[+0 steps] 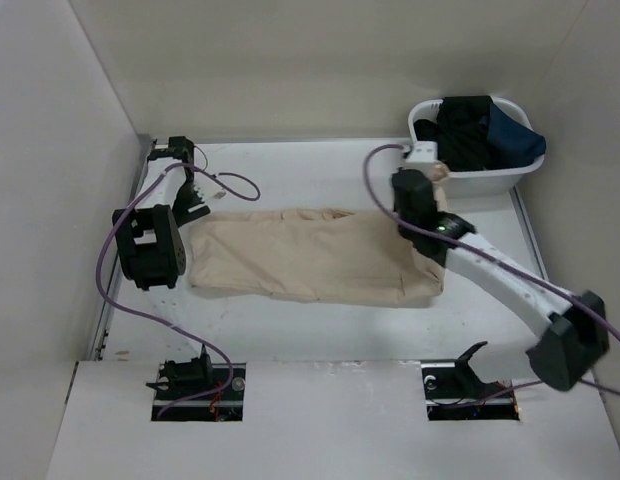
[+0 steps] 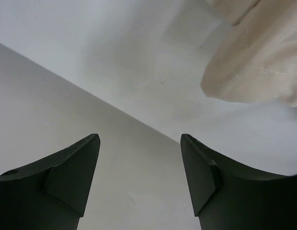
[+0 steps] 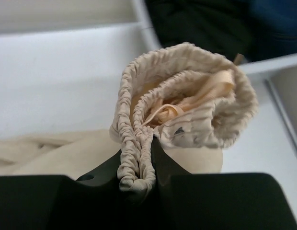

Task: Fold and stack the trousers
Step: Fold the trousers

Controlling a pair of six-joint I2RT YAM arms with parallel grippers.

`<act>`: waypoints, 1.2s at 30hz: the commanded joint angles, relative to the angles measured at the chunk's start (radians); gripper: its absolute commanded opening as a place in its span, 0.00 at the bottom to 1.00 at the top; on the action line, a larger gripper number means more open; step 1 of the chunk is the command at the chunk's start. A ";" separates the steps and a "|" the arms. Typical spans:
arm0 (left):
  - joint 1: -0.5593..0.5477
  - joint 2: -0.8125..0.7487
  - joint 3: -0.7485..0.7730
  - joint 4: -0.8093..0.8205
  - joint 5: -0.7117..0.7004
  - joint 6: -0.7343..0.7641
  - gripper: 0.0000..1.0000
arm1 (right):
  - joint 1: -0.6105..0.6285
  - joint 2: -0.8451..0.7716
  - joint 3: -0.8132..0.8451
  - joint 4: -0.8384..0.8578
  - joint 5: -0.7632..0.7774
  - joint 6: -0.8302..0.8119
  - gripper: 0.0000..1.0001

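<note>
- My right gripper (image 3: 137, 165) pinches the trousers (image 3: 187, 96) by their gathered waist
- I see their legs lying flat across the table (image 1: 290, 325)
- My left gripper (image 2: 140, 160) is spread, holding nothing, beside the cloth's other end

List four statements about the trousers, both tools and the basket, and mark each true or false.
1. The right tool is shut on the trousers at their gathered waist. True.
2. The left tool grips a trouser leg. False: it is open and empty, with the cloth apart from it.
3. The basket holds dark garments. True.
4. The trousers lie inside the basket. False: they lie stretched along the table.
</note>
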 commanded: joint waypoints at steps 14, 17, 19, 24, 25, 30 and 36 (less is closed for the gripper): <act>0.024 0.125 -0.072 -0.038 0.130 -0.157 0.61 | 0.448 0.525 0.250 -0.058 0.078 0.134 0.12; 0.024 0.125 -0.074 -0.026 0.137 -0.160 0.61 | 0.467 0.524 0.231 -0.016 -0.132 0.128 0.46; 0.024 0.122 -0.071 -0.020 0.133 -0.160 0.62 | 0.480 0.507 0.223 0.030 -0.281 0.091 0.64; 0.037 0.093 -0.039 -0.012 0.130 -0.160 0.63 | 0.500 0.323 0.188 0.170 -0.629 0.005 0.87; 0.038 0.081 -0.028 -0.012 0.130 -0.163 0.63 | 0.500 0.274 0.177 0.187 -0.661 0.014 0.87; 0.029 -0.026 0.015 0.022 0.137 -0.174 0.65 | 0.397 0.041 0.015 0.190 -0.556 0.141 0.60; -0.057 -0.178 0.133 0.054 0.170 -0.177 0.68 | 0.176 0.027 -0.146 0.054 -0.535 0.374 0.31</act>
